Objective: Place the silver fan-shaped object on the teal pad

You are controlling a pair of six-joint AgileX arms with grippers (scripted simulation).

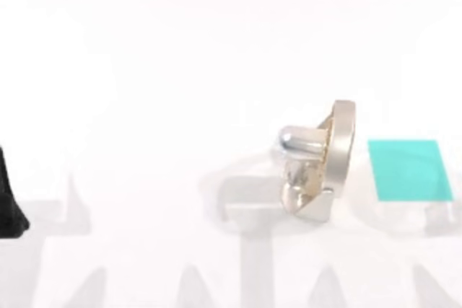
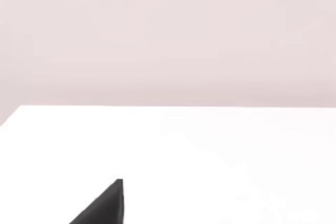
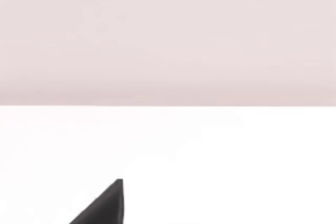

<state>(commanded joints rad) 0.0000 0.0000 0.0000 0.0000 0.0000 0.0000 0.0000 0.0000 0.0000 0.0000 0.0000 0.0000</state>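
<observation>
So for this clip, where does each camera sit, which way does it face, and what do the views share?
Top view: above the table, looking down at the silver fan-shaped object and, to its right, the teal pad; a dark part of the left arm shows at the left edge.
Left wrist view: on the left arm, facing bare tabletop and wall; one dark fingertip shows.
Right wrist view: likewise, one dark fingertip.
Shared: only the table; neither wrist view shows the object or pad.

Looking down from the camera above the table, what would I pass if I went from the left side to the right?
Dark tip of the left arm at the left edge → the silver fan-shaped object right of the middle → the teal pad near the right edge, with a strip of bare white table between them.
</observation>
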